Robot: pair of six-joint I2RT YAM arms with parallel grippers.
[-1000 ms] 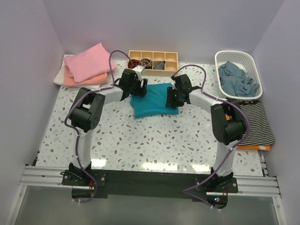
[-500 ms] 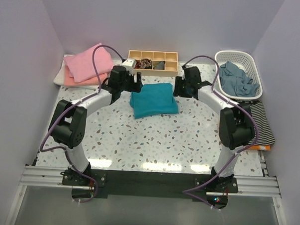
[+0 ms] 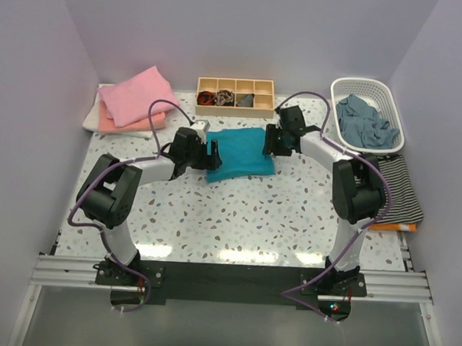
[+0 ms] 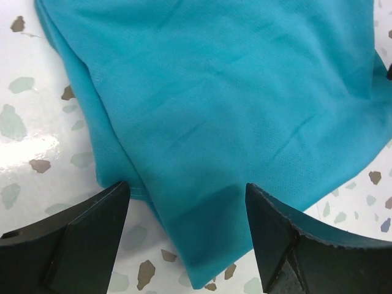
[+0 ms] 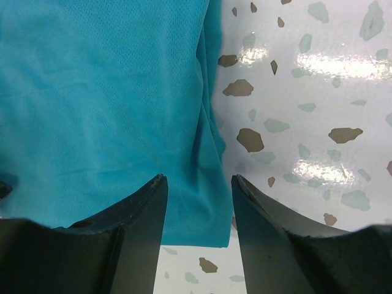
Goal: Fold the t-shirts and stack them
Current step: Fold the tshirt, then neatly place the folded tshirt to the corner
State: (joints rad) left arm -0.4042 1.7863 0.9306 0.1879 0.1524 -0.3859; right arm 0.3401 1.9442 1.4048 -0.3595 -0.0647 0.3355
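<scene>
A folded teal-blue t-shirt lies on the speckled table between my two arms. My left gripper is open at the shirt's left edge; in the left wrist view its jaws stand wide apart, straddling a folded corner of the teal cloth. My right gripper is open at the shirt's right edge; in the right wrist view its jaws straddle the cloth's corner. A pink folded shirt lies on a peach one and a white one at the back left.
A wooden compartment tray stands behind the teal shirt. A white laundry basket with grey-blue cloth stands at the back right. A striped cloth over an orange item lies at the right edge.
Both grippers have moved from beside the shirt's far corners to its side edges. The left arm moved nearer; the shirt's left edge now looks slightly bunched.
</scene>
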